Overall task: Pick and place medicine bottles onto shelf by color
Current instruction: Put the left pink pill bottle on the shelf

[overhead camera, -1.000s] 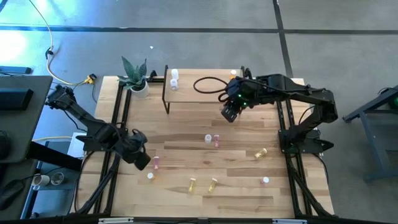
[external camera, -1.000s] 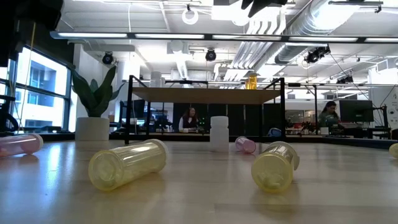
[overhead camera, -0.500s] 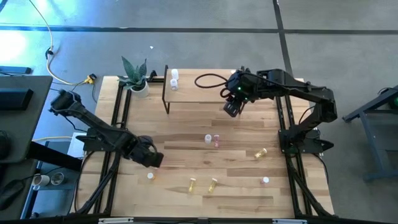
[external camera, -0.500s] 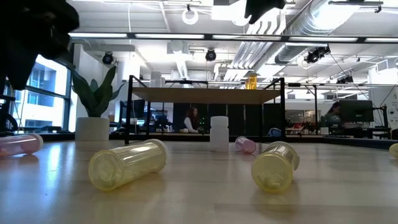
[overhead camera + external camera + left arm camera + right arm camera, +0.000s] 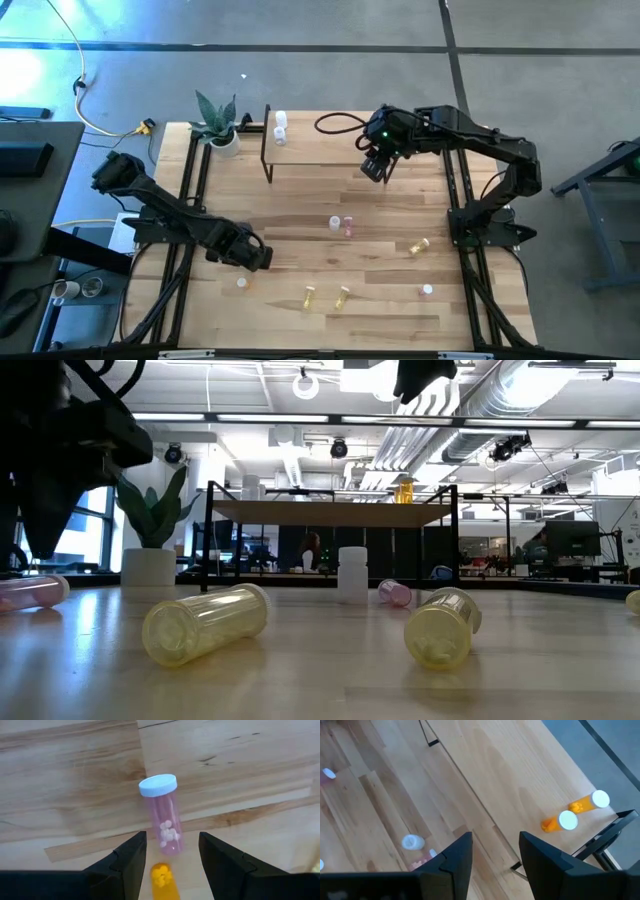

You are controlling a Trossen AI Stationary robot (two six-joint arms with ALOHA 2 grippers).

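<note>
Pink medicine bottle (image 5: pixel 164 815) with white cap lies on the desk (image 5: pixel 390 300) just ahead of the left end effector (image 5: pixel 169 851), fingers spread, nothing grasped; an orange bottle (image 5: pixel 163 881) sits between the fingers. Right end effector (image 5: pixel 495 851) hangs released and empty over the shelf (image 5: pixel 320 152), where two orange bottles (image 5: pixel 575 812) stand near one corner. White bottles (image 5: pixel 280 124) stand at the opposite end. Yellow bottles (image 5: pixel 205 622) lie scattered on the desk.

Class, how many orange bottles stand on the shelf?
2. One orange bottle at the shelf corner, the other orange bottle right beside it. More may be hidden.
</note>
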